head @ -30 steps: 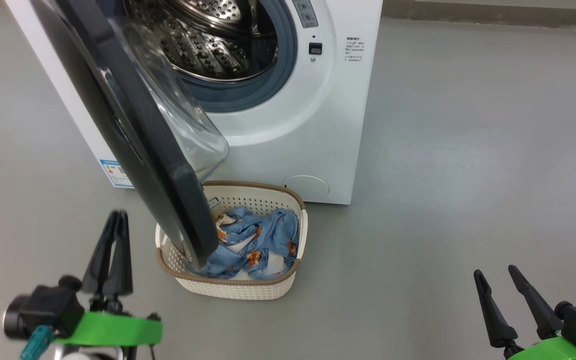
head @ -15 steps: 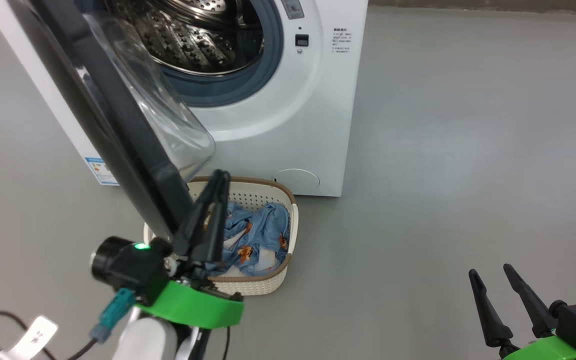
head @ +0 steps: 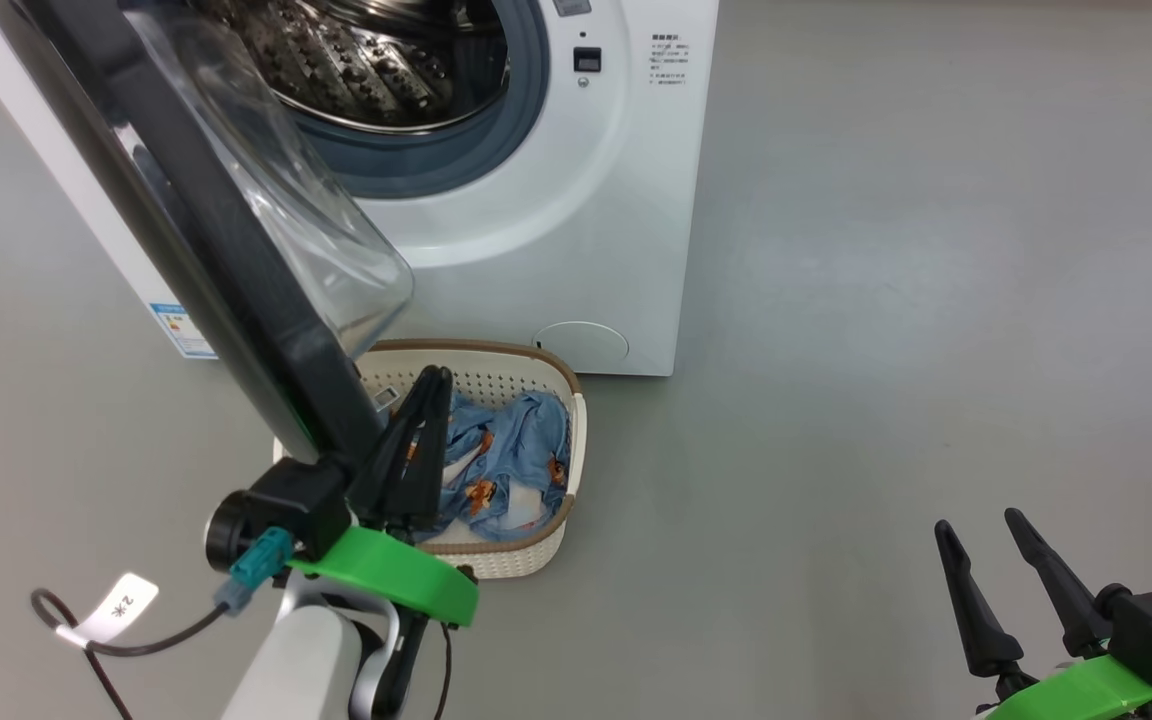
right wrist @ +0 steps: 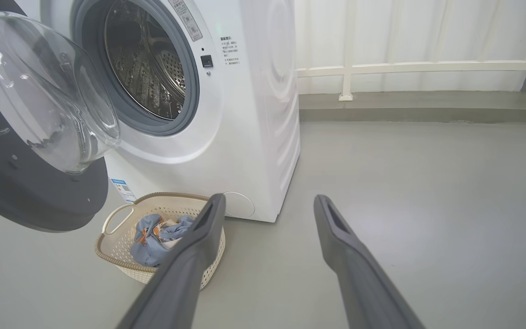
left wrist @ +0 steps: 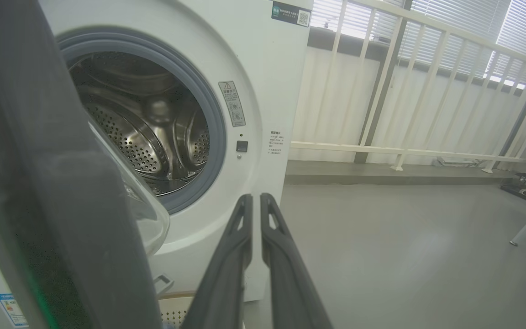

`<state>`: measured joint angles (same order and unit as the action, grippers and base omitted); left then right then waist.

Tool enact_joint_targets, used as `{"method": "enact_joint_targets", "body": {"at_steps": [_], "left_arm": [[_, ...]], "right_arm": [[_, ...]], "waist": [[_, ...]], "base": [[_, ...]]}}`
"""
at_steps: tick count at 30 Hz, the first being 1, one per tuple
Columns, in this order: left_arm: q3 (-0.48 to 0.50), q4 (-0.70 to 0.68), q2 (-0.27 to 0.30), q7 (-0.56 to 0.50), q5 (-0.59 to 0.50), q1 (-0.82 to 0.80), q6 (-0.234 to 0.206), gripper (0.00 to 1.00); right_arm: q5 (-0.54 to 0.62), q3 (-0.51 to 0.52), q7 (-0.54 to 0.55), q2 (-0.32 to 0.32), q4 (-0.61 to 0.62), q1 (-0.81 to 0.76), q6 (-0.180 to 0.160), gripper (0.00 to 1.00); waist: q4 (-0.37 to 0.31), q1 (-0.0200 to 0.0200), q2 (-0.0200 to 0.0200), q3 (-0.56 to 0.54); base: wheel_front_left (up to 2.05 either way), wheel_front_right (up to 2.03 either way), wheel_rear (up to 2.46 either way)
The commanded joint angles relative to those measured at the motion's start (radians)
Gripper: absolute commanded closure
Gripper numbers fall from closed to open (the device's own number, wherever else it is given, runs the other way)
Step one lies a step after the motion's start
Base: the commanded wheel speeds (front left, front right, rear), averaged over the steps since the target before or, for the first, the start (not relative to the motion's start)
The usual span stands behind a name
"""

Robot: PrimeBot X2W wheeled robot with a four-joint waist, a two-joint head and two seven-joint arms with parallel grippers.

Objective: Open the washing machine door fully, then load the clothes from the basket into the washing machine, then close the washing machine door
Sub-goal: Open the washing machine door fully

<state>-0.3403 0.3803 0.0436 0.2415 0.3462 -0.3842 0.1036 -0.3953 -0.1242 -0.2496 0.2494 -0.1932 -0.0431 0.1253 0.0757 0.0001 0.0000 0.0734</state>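
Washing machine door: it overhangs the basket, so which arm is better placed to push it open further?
Left, probably. The left arm holds its shut jaws beside the lower edge of the washing machine door, above the basket. The right arm is far off, jaws open.

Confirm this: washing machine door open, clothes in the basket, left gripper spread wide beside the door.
Not quite: the left gripper is shut, fingers together, as the left wrist view shows. The washing machine door is open and the clothes lie in the basket.
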Motion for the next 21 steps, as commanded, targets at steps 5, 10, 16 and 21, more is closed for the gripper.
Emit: {"method": "enact_joint_targets", "body": {"at_steps": [5, 10, 16, 21], "left_arm": [[0.041, 0.049, 0.007, 0.017, 0.027, -0.058, -0.010, 1.00], [0.049, 0.116, 0.007, 0.019, 0.038, -0.076, -0.009, 1.00], [0.076, 0.151, 0.007, 0.020, 0.034, -0.091, -0.005, 1.00], [0.105, 0.170, 0.007, 0.020, 0.029, -0.093, -0.001, 1.00]], "right_arm": [[0.018, -0.017, -0.012, 0.018, 0.022, 0.024, 0.005, 0.00], [0.020, -0.017, -0.012, 0.018, 0.023, 0.023, 0.005, 0.00], [0.023, -0.019, -0.012, 0.019, 0.026, 0.024, 0.005, 0.00], [0.024, -0.013, -0.012, 0.021, 0.028, 0.023, 0.005, 0.00]], "waist": [[0.006, -0.0001, 0.0000, -0.006], [0.009, -0.0001, 0.0000, -0.011], [0.010, -0.0001, 0.0000, -0.010], [0.012, -0.0001, 0.0000, -0.009]], "base": [[0.00, 0.00, 0.00], [0.00, 0.00, 0.00], [0.00, 0.00, 0.00], [0.00, 0.00, 0.00]]}}
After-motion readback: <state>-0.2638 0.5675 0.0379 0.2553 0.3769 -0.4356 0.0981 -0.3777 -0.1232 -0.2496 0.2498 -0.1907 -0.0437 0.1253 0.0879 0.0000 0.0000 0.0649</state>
